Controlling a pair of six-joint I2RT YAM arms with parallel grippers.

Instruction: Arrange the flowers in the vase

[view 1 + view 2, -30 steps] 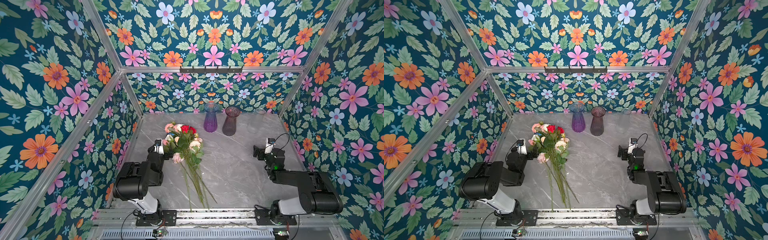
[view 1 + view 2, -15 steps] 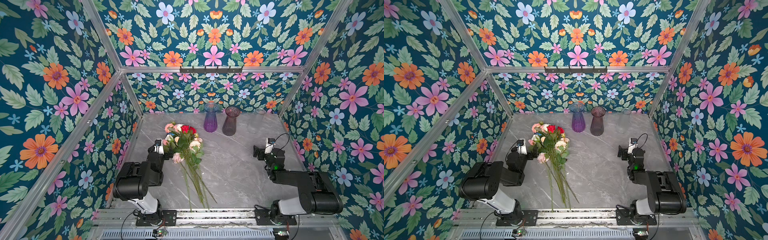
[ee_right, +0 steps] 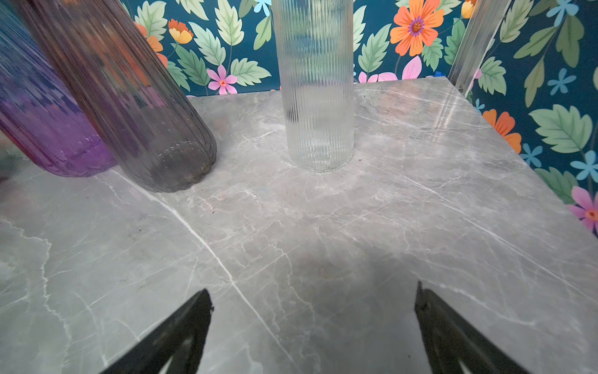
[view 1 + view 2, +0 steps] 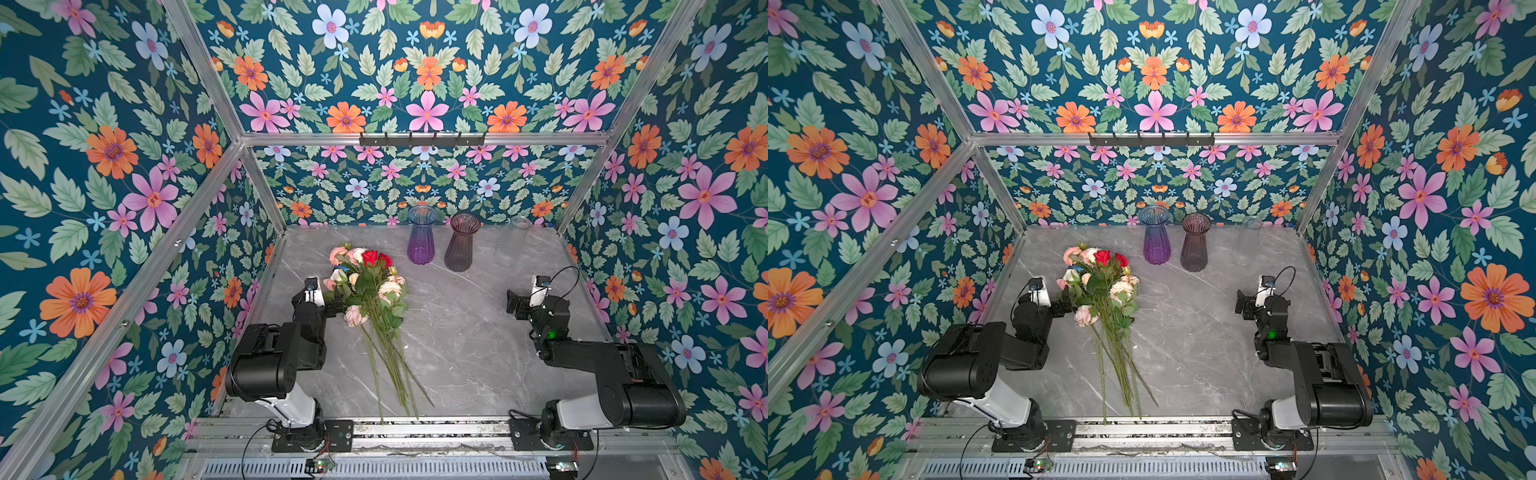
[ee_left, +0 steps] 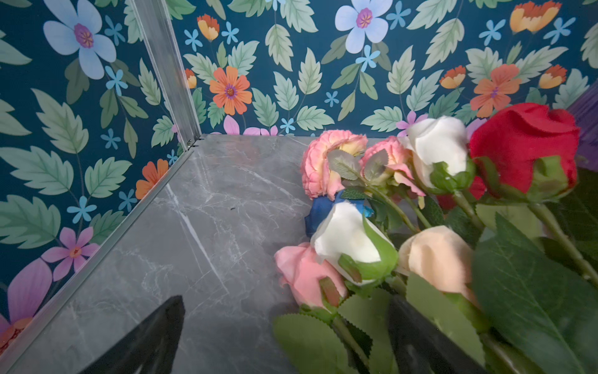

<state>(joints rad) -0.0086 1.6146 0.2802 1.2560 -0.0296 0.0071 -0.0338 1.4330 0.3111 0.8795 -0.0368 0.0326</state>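
Much nearer L gripper [image 4: 337, 305] than R gripper [image 4: 513, 305], both spread & empty: flowers [image 4: 370, 286], heads at nearer jaws, stems running front-to-back.

Left arm [image 4: 270, 365] and right arm [image 4: 615, 374] crouch folded low, left gripper [image 4: 335, 305] and right gripper [image 3: 314, 307] spread wide, apparently empty.

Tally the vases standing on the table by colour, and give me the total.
purple vase: 1
smoky mauve vase: 1
clear ribbed vase: 1
Total: 3
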